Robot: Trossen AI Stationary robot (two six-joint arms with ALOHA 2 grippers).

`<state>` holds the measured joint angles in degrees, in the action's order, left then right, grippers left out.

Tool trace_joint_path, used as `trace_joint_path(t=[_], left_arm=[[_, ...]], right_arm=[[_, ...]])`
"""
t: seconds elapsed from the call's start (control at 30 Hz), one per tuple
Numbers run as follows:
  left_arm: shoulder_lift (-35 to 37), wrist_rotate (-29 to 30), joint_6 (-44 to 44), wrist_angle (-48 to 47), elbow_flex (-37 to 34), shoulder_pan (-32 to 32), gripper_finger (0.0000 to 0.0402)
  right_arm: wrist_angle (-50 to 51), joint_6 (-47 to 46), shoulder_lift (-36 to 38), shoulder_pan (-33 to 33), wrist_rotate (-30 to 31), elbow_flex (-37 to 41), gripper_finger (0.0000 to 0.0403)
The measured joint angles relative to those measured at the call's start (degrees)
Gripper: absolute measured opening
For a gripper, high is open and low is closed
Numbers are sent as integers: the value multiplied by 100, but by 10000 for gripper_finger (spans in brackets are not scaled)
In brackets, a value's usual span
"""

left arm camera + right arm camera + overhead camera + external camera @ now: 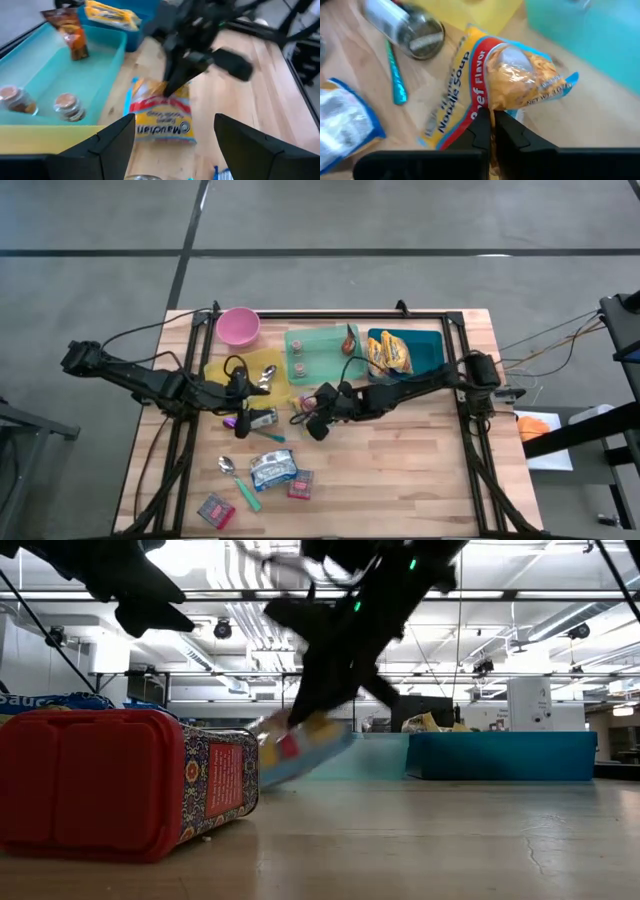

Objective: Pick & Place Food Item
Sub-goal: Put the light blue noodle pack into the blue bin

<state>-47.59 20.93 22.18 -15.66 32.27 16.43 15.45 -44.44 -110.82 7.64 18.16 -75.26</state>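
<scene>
The food item is a yellow and red instant noodle packet (pixel 163 120), held slantwise over the wooden table in front of the green tray (pixel 320 345). My right gripper (pixel 492 127) reaches in from the table's right and is shut on the packet (pixel 512 70). In the low view the packet (pixel 300 752) tilts, with one end raised under the dark gripper (pixel 325 705). My left gripper (pixel 175 140) waits open just left of it, near the yellow plate (pixel 215 370), its fingers apart and touching nothing. My right gripper pinches an edge of the packet's wrapper (pixel 487 107) between its two shut fingertips, coming slanting down from the table's right. In the left wrist view the hold is on the end toward the trays (pixel 167 92). That end is raised; the other end (pixel 265 772) hangs low by the table.
A blue bin (pixel 425 350) holding yellow packets stands right of the green tray, which holds small jars. A pink bowl (pixel 238 326) is at the far left. A tin can (pixel 415 32), a teal utensil (pixel 396 75), a spoon (pixel 228 465), small packets (pixel 272 470) and a red tin (pixel 100 780) lie nearby.
</scene>
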Motion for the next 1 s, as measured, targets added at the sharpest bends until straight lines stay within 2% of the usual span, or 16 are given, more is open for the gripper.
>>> trace_joint_path(t=[0.23,0.6,0.87,1.0], left_arm=[[0,318,957,-2,0,-2,280],[-13,310,939,-129,-4,-2,280],[-13,310,939,-156,-4,-2,280],[-13,308,937,-185,-4,-2,280]], right_arm=[[1113,215,1076,37,413,32,8],[3518,-54,3016,-14,1283,86,8],[5487,-747,4088,-255,1346,416,8],[5809,-654,4514,-498,1254,804,8]])
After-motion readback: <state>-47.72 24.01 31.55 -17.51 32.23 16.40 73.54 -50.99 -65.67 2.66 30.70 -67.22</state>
